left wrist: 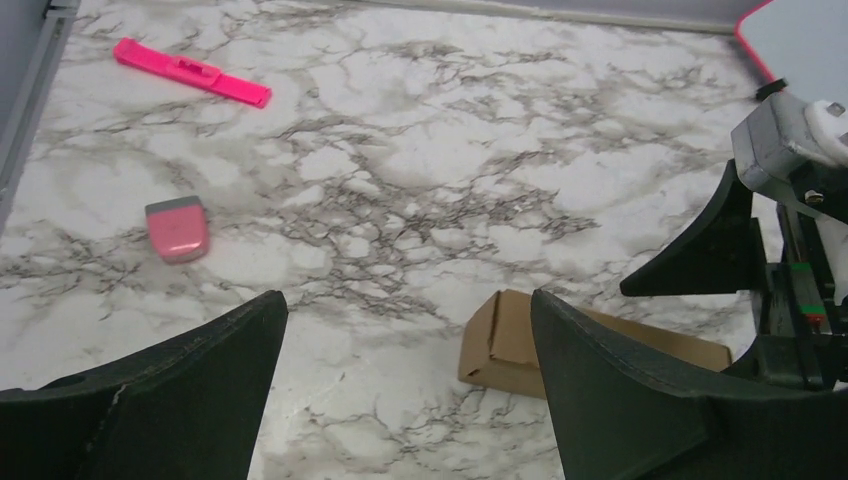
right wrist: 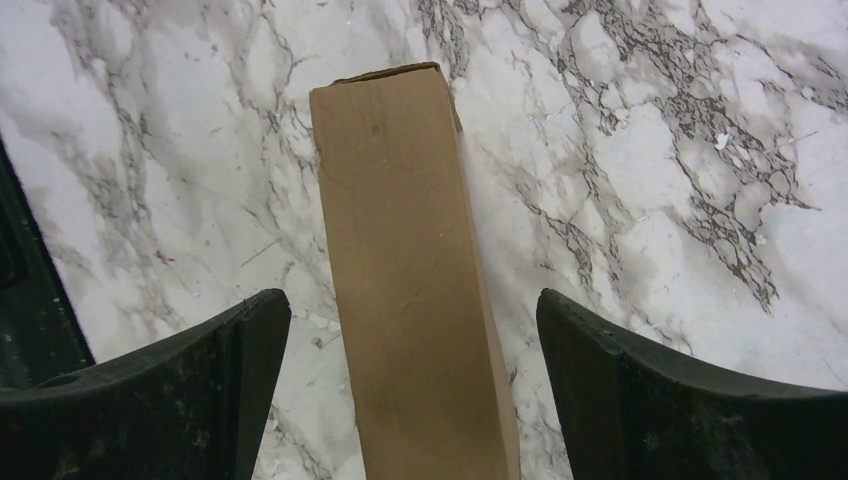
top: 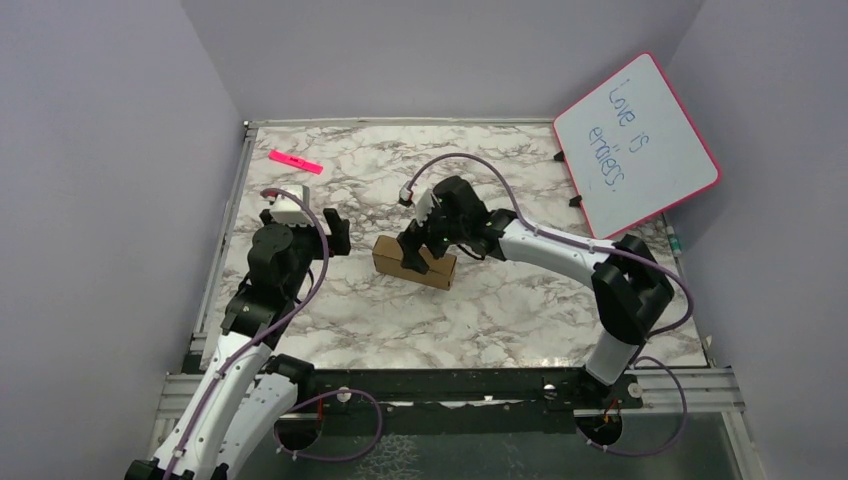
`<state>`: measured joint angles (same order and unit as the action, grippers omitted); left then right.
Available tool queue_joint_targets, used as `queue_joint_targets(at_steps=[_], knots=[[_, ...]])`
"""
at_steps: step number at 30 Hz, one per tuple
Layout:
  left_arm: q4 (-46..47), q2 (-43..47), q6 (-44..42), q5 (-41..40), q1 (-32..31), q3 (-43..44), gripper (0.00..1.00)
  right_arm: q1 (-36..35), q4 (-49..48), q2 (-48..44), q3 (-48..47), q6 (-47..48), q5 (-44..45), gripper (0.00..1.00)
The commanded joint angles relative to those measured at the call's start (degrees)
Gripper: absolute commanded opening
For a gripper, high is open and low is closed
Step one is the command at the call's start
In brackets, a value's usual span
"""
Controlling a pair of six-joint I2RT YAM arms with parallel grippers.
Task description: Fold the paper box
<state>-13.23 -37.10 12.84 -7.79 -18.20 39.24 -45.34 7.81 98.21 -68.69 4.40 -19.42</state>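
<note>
Centrally, the paper box (top: 392,257), a plain brown cardboard block closed on its visible faces, lies flat near the middle of the marble-patterned table (top: 520,300), its long axis running left to right with the right end slightly nearer the arm bases.

Right arm: the base stands at the near right edge, the elbow is raised at the right side, and the forearm stretches leftward to the table's centre, where the wrist bends down over the box. The right hand (right wrist: 408,320) is spread wide. In the wrist view the box runs lengthwise between its two dark fingers (right wrist: 190,390), with bare marble visible on either side, so neither finger touches the cardboard.

Left arm: it rises from the near left corner and extends away from the base, the wrist turned so the hand points toward the table's far edge. The left hand (left wrist: 408,310) is likewise wide apart and holds nothing. It is near the box's left end but apart from it.

Also on the table: a pink flat strip (left wrist: 190,72) toward the far left corner, and a small pink block with a grey end (left wrist: 177,228) nearer the left hand. A pink-framed whiteboard (top: 635,145) with handwriting leans at the far right.
</note>
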Motion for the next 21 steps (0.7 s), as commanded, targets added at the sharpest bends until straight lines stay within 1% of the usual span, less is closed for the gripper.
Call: queue_joint_targets(at_steps=[1,4,7,10,13,15,16,21], knots=[[-3.4,2.6,-5.1,-5.8,0.4,-1.9,0.92,-2.2,7.5,5.4,-6.0,5.9,6.8,0.97],[-3.6,3.6,-5.1,-7.0,0.5,-1.9,0.92,-3.8,11.0,7.8,-8.8,8.6,8.9,0.93],[-3.7,4.3,-4.8,-7.3,0.5,-2.1,0.92,-5.4,13.7,8.7,-10.3,11.2,12.5,0.86],[-3.8,4.7,-4.5,-7.3,0.5,-2.1,0.92,-6.6,15.6,8.4,-11.1,13.8,17.7,0.73],[-3.8,5.0,-4.3,-8.0,0.5,-2.1,0.92,-7.2,14.2,6.4,-10.2,16.6,23.1,0.62],[-4.0,5.2,-4.2,-8.2,0.6,-2.1,0.92,-7.4,12.5,4.7,-9.3,19.0,26.3,0.50],[-4.0,5.3,-4.2,-8.2,0.6,-2.1,0.92,-7.4,11.2,4.1,-8.8,19.8,28.3,0.48],[-4.0,5.9,-4.1,-8.1,0.5,-2.2,0.92,-7.4,5.5,3.3,-7.1,27.2,38.8,0.47]])
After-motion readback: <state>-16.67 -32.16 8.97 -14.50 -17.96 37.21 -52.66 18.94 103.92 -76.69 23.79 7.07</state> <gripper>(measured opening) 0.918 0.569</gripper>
